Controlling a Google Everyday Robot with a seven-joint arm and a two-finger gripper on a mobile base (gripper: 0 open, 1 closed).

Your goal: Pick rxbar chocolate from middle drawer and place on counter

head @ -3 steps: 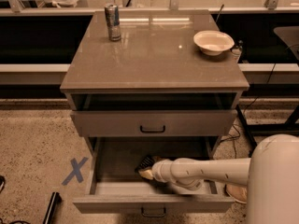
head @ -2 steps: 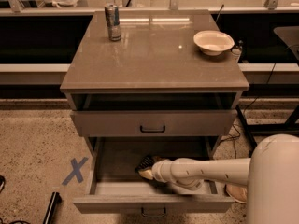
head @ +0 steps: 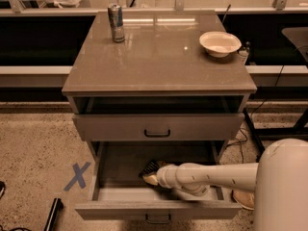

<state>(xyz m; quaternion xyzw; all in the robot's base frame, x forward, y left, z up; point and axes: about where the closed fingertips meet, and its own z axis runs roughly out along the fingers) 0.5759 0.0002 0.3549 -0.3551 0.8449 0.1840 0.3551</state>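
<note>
Middle drawer [head: 118,165]: pincer [head: 150,178] at slanted rxbar chocolate [head: 149,166]

lab: hand [head: 151,174] in middle drawer [head: 120,210], tape cross [head: 77,176].

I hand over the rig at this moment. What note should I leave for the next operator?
The tool is low inside the open middle drawer, near its centre; whether it grips anything cannot be read.
The rxbar chocolate seems to be the dark bar at the tool's tip, on the drawer floor.
The counter holds a can and a bowl, no bar.
Done: drawer open, tool inside. Left: confirm the grasp, lift out, place on counter.
</note>
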